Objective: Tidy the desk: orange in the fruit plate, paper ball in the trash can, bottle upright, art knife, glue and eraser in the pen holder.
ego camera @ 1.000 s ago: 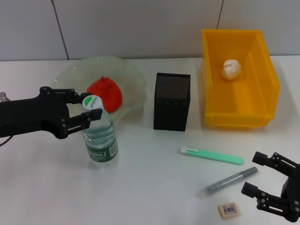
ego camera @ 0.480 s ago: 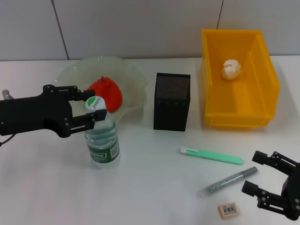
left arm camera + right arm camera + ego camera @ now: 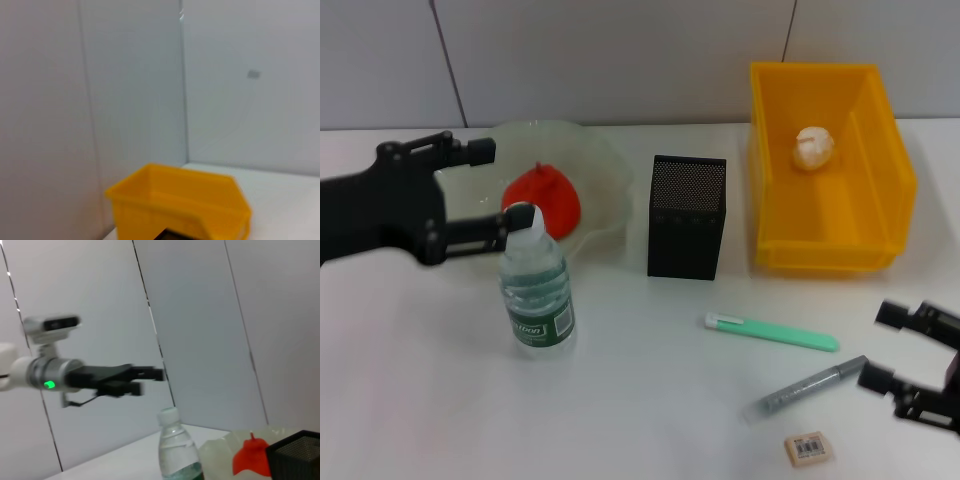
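White counter (image 3: 620, 400) and a pale panelled wall frame the scene, and most of the tidying looks finished. From the head view, the left gripper (image 3: 505, 195) hangs spread wide just above and at nine o'clock of the bottle (image 3: 535, 290). It grips nothing, and the bottle stands upright on its own base. That likely explains the open posture: the bottle needs no more support. Seen from the right wrist, the left gripper sits clear above the white cap.

At twelve o'clock of the bottle, the orange (image 3: 542, 200) rests inside the fruit plate (image 3: 605, 165), where the task wants it. Toward three o'clock stands the pen holder (image 3: 686, 216), and beyond it the trash can (image 3: 830, 190) with the paper ball (image 3: 814, 146) lying on its floor.

The right gripper (image 3: 910, 355) waits open, low at four o'clock of the pen holder, holding nothing. It is probably placed there because the remaining items lie just beside it: the green art knife (image 3: 772, 331), the grey glue (image 3: 815, 387) and the eraser (image 3: 809, 447), all loose on the counter and not yet in the holder.
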Available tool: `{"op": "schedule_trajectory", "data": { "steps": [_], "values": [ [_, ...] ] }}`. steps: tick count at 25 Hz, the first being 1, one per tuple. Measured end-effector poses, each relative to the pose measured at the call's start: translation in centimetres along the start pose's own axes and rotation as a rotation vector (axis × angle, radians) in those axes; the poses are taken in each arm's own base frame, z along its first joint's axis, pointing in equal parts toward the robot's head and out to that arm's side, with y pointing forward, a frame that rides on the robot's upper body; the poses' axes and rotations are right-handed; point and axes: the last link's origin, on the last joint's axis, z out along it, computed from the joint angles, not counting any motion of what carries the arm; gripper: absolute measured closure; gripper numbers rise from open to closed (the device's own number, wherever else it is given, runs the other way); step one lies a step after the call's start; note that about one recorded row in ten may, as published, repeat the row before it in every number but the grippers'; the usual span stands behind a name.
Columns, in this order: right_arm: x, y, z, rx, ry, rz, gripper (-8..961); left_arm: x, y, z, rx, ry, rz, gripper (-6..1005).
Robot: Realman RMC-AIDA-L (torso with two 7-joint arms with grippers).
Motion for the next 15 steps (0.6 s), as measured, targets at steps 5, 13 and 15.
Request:
{"op": "schedule_trajectory", "data": {
  "steps": [5, 13, 15],
  "values": [
    [-3.7, -1.4, -0.6, -0.002, 0.047, -0.004, 133, -2.8, 3.6, -1.9, -0.070, 0.163, 0.034, 172],
    [-11.7, -2.1, 1.3, -0.048, 0.356, -0.069, 132, -8.8, 7.9, -0.7, -0.148, 0.258, -0.018, 173],
    [-13.3, -2.0, 2.3, -0.037, 0.449, -0.070, 132, -9.6, 8.6, -0.2, -0.157, 0.264, -0.016, 173]
  ]
}}
